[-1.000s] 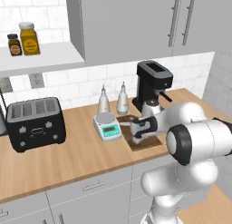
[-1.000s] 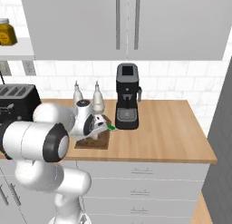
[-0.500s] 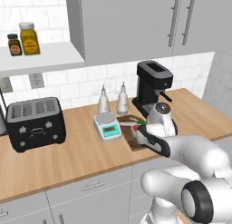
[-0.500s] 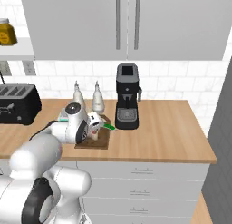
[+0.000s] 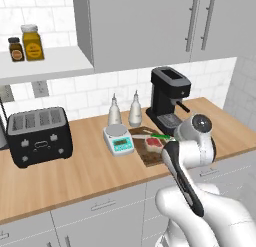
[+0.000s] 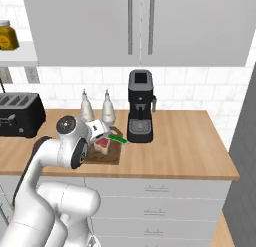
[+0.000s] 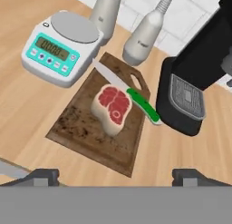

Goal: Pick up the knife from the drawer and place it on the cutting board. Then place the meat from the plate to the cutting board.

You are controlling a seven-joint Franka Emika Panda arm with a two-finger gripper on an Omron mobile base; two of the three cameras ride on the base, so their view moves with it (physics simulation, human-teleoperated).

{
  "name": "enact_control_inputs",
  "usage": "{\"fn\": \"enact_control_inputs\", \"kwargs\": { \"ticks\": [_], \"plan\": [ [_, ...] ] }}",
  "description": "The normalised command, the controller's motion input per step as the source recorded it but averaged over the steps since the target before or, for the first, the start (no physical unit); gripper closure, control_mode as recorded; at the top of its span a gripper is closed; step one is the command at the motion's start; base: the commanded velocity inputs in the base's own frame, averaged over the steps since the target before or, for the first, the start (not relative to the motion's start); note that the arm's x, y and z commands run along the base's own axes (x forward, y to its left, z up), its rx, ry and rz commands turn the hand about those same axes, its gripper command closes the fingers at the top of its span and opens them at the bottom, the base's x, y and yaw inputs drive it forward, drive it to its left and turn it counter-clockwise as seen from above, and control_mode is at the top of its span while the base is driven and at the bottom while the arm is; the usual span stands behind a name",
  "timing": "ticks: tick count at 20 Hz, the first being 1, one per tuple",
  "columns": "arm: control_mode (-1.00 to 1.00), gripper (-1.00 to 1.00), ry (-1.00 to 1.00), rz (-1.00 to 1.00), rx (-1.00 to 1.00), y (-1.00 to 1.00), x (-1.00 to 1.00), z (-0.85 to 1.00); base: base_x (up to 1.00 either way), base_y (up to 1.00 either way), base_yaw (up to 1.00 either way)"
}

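Observation:
The dark brown cutting board lies on the wooden counter between the scale and the coffee machine. On it rests the reddish-pink meat, free of any grip. The knife lies just behind the meat, its green handle toward the coffee machine and its silver blade toward the scale. My gripper hovers above the board's near edge, open, with nothing between its fingertips. From the left base camera the board, meat and knife sit just left of my wrist. The plate is out of view.
A white digital scale stands left of the board, with two pale bottles behind it. A black coffee machine stands close on the right. A black toaster sits far left, with jars on a shelf above.
The arm has swung round and the hand has drawn back and up from the board. The meat, covered by the hand before, now lies in plain sight on the board.

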Motion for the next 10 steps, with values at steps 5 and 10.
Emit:
{"fn": "enact_control_inputs", "kwargs": {
  "ticks": [5, 10],
  "plan": [
    [-1.0, -1.0, -0.24, 0.0, 0.0, -0.09, -0.97, 0.55, 0.0, 0.0, 0.0],
    [-1.0, -1.0, -0.21, 0.0, 0.0, -0.02, -0.92, 0.43, 0.0, 0.0, 0.0]
  ]
}}
